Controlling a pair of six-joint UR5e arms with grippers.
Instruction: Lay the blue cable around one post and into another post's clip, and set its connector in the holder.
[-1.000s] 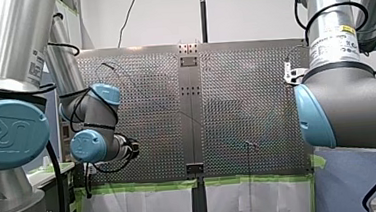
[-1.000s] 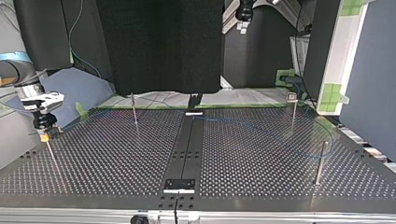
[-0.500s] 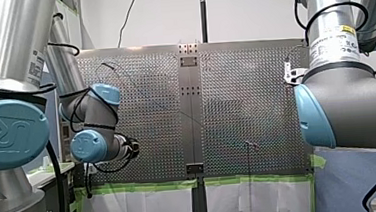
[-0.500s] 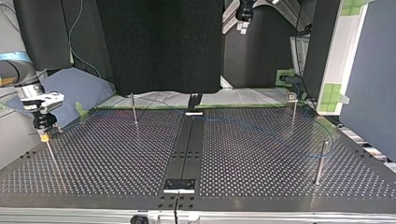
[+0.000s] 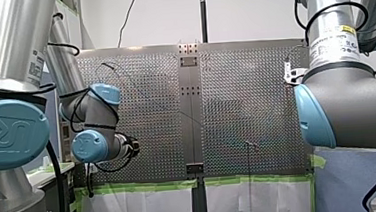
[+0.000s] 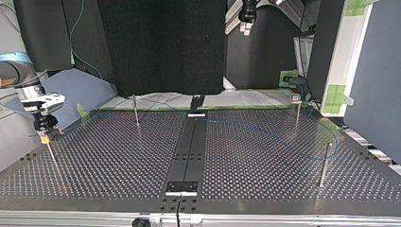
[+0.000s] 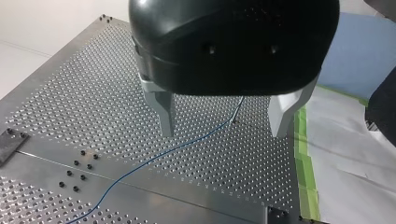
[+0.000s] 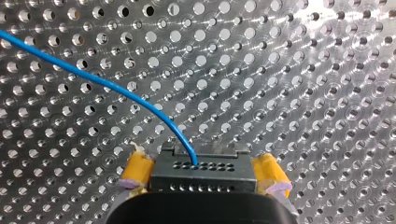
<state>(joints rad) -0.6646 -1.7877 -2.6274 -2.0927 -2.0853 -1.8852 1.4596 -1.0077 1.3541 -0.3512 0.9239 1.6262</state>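
In the right wrist view my right gripper [image 8: 204,164] stands open, its yellow pads [image 8: 137,169] on either side of the black connector [image 8: 203,175]. The blue cable [image 8: 116,88] leaves the connector and curves away over the perforated plate. In the top view this gripper [image 6: 45,126] sits at the top of a thin post [image 6: 53,161] at the far left. My left gripper [image 7: 224,133] hangs open above the plate, and the blue cable [image 7: 154,156] runs on the plate below its fingers. A faint loop of cable [image 6: 302,142] lies at the top view's right.
Thin posts stand on the plate: one left of the middle [image 6: 135,111], one with a small clip on top [image 6: 296,101], and a plain one near the right edge [image 6: 324,163]. A dark centre strip [image 6: 189,151] divides the plate. Green tape [image 7: 306,172] marks the plate's edge.
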